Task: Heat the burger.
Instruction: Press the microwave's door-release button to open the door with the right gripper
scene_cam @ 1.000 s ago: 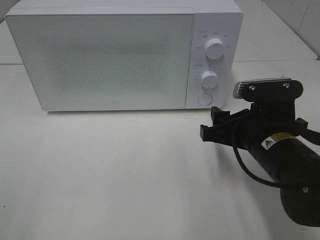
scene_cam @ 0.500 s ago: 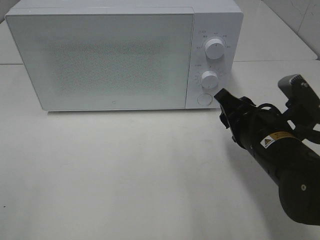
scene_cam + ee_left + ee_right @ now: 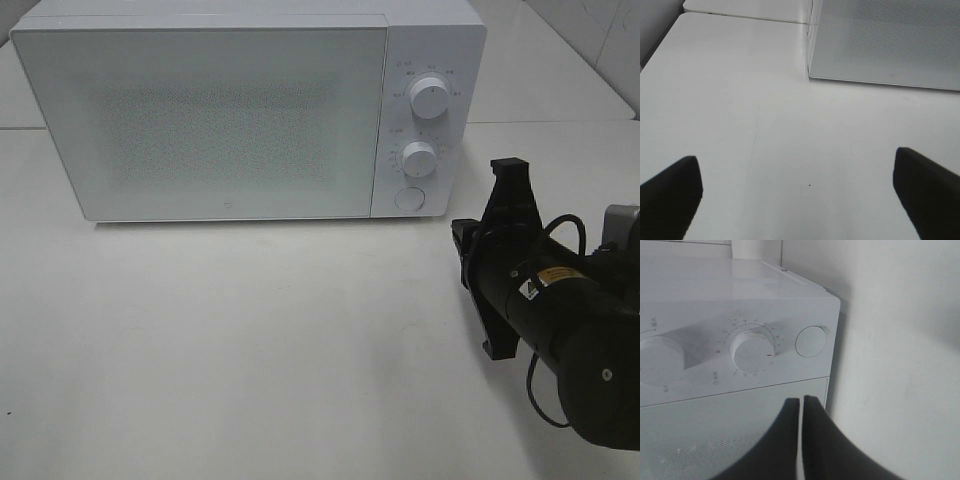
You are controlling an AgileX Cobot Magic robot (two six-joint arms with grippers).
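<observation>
Your right end effector (image 3: 801,401) is pinched closed on nothing, pointing at the microwave (image 3: 230,120) near its round button (image 3: 811,341), not touching. Your left end effector (image 3: 797,187) is spread wide over the tabletop (image 3: 740,125). The microwave door is closed; you cannot tell where the burger is.

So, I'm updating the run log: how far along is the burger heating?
Done: nothing can be confirmed. The microwave door is closed and no burger shows in any view; it may be inside. In hand: the right gripper, shut, points toward the round button below the dials, likely to press it. The left gripper hangs open over the table. Left: at least that press, and possibly loading the burger.
</observation>
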